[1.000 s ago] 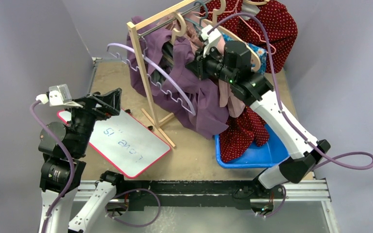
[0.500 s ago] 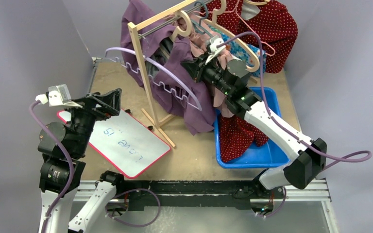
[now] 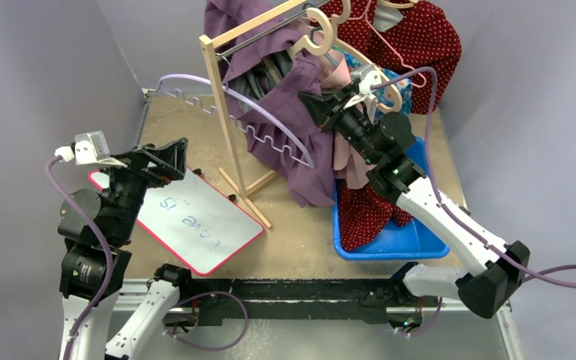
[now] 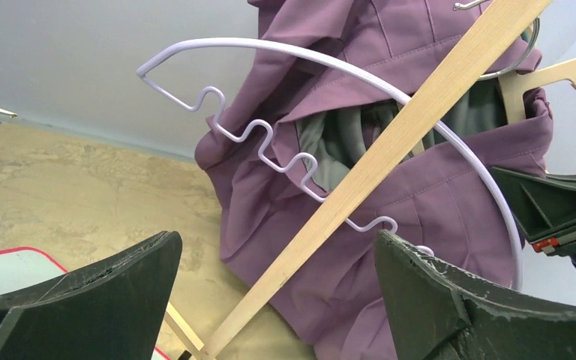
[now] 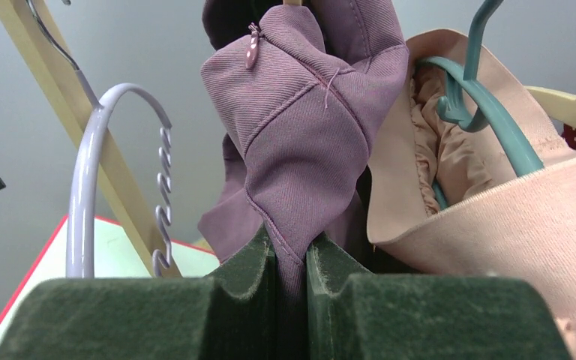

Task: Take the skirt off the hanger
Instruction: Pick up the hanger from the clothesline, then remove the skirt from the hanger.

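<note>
The purple skirt (image 3: 292, 142) hangs bunched against the wooden rack (image 3: 221, 112), still threaded by the wooden hanger (image 3: 266, 127). My right gripper (image 3: 322, 105) is shut on a fold of the skirt's hem or waistband (image 5: 307, 127), the cloth pinched between the pads (image 5: 291, 262). The lavender notched hanger's hook (image 5: 90, 172) shows to its left. My left gripper (image 3: 166, 157) stands open above the whiteboard, apart from the skirt (image 4: 420, 202) and the hanger (image 4: 270, 146), with nothing between its fingers (image 4: 277, 292).
A blue bin (image 3: 397, 236) at right holds red dotted cloth (image 3: 367, 206). A pink garment (image 5: 495, 217) on a teal hanger (image 5: 487, 112) and a red dotted dress (image 3: 412, 37) hang on the rack. A red-edged whiteboard (image 3: 195, 221) lies front left.
My right gripper has swung right and back with the skirt fabric in it, dragging the skirt up and along the rack. The left arm has not moved.
</note>
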Motion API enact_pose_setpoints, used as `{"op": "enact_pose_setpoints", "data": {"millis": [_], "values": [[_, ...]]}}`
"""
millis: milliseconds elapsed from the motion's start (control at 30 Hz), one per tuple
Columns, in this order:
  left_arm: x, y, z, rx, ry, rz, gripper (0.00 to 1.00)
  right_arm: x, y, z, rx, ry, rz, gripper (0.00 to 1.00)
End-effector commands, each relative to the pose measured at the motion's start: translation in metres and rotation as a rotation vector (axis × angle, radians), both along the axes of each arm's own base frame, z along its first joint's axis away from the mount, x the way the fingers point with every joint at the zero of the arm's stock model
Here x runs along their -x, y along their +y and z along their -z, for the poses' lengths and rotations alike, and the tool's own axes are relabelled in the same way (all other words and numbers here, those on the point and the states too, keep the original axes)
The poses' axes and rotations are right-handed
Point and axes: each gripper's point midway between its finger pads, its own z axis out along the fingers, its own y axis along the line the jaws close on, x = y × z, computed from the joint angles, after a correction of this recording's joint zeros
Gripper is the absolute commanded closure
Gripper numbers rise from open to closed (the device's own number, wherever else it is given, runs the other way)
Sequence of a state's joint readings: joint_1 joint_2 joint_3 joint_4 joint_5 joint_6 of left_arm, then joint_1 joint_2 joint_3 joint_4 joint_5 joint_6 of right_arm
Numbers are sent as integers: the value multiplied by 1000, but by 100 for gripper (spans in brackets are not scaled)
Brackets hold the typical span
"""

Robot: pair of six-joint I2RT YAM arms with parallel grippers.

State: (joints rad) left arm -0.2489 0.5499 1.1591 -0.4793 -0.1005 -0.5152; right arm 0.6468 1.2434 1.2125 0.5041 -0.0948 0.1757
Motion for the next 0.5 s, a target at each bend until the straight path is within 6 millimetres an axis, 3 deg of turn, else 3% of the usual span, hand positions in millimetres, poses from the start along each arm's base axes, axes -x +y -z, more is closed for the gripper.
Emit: {"op": "enact_pose_setpoints", "data": {"millis": [0,67,100,333,467], "values": [[-1,-4,-9,16,-27,19,0,32,-38,-68,-134,-163,62,100],[-1,-2,-5,11,-12,6,0,39,-46,-53,-98,-112,69,100],[-3,0,-3,12,-2,-3,0,42,-44,-35,-56,-53,53,100],[-17,-4,12,14,36,-4,0,92,-50,39,95,254,-87,100],[-26,-9,18,18,50,12,0,121,-67,75,157,409,-98,100]]}}
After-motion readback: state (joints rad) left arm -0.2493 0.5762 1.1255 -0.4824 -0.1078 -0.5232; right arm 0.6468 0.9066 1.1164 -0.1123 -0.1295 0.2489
